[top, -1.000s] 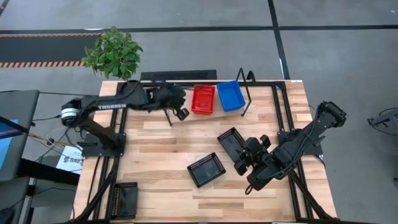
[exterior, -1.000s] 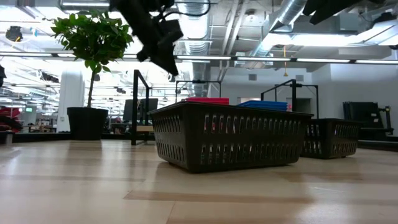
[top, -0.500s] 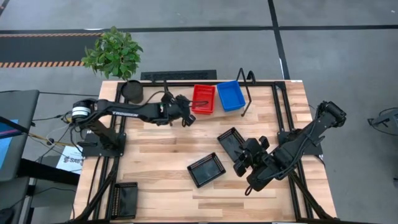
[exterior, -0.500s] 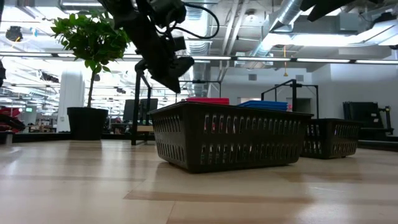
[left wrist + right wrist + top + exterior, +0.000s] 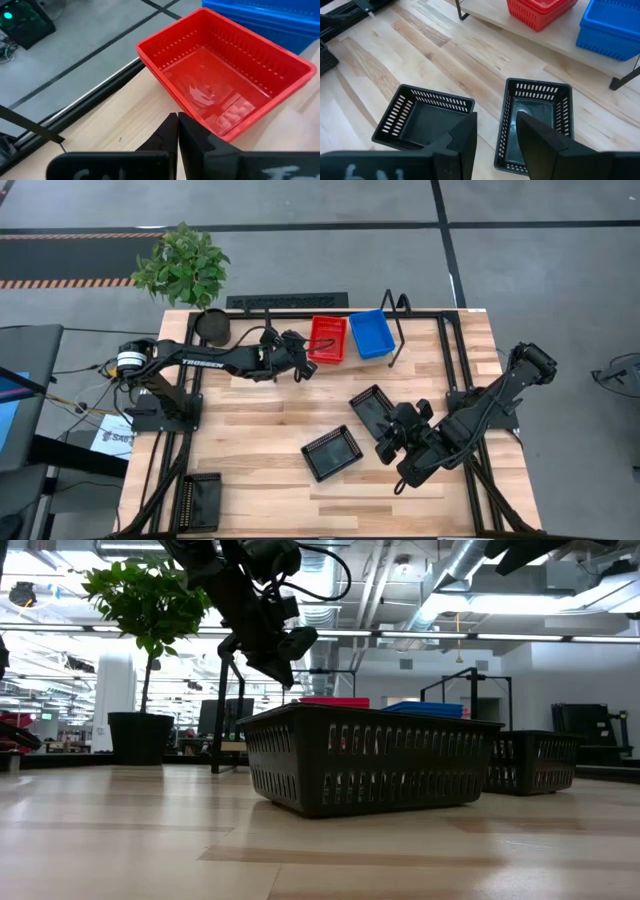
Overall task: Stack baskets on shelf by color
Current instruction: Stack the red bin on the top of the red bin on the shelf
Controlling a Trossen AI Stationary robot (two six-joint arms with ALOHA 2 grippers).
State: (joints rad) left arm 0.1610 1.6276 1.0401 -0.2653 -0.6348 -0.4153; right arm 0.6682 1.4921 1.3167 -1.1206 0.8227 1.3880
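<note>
A red basket (image 5: 327, 338) and a blue basket (image 5: 370, 332) sit side by side on the light wooden shelf (image 5: 560, 45) at the table's far edge. My left gripper (image 5: 177, 122) is shut, with its fingertips at the red basket's (image 5: 225, 85) near left corner. In the low view the left gripper (image 5: 290, 655) hangs above table height. Two black baskets (image 5: 372, 408) (image 5: 332, 452) rest on the tabletop. My right gripper (image 5: 495, 132) is open and hovers near them, touching nothing. A third black basket (image 5: 200, 500) lies at the near left corner. My left gripper's shut fingertips (image 5: 175, 120) stand against the lower wall of the red basket at its near left corner (image 5: 170, 102). They slant down at it from the table's left. I cannot tell whether they touch it.
A potted plant (image 5: 185, 265) stands on the table's far left corner. The shelf's black wire frame (image 5: 397, 330) rises to the right of the blue basket. Bare tabletop (image 5: 250, 430) lies between the arms.
My left arm has stretched out and its gripper has dropped, moving right toward the red basket on the shelf. Most of that motion came early in the second, then it slowed. My right arm has kept still.
</note>
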